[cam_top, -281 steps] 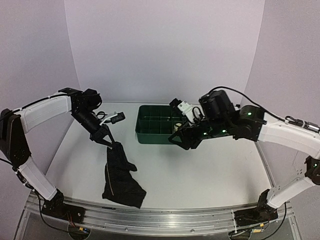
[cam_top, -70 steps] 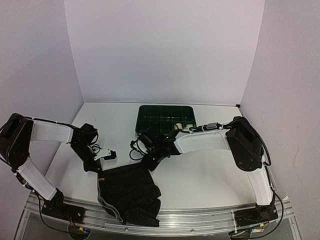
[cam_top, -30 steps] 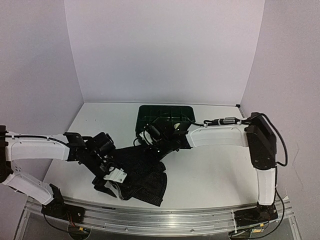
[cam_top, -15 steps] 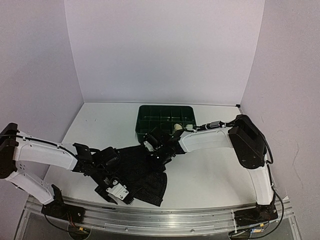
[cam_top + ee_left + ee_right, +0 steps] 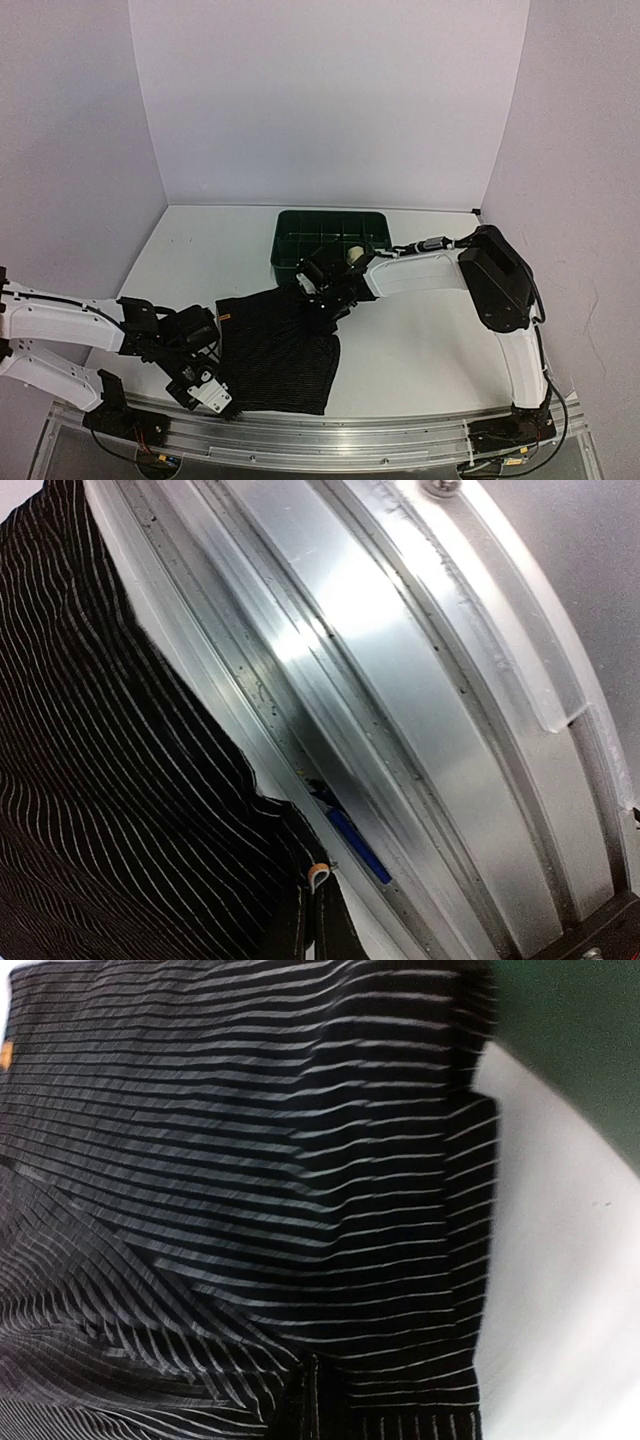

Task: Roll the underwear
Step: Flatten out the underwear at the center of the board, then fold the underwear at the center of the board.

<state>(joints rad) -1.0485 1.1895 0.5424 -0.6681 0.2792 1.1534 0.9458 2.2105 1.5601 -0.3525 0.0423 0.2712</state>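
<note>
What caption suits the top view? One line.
Left gripper and right gripper pinch the black striped underwear spread flat near the green tray.

A robotics lab cell: 3 bare pale walls (image 5: 330,110) box in a white table (image 5: 430,350) edged by an aluminium rail (image 5: 350,432).

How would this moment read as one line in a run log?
black striped underwear: spread flat, not yet rolled | left gripper: shut on near-left corner | right gripper: shut on cloth just in from right edge, near green tray
</note>
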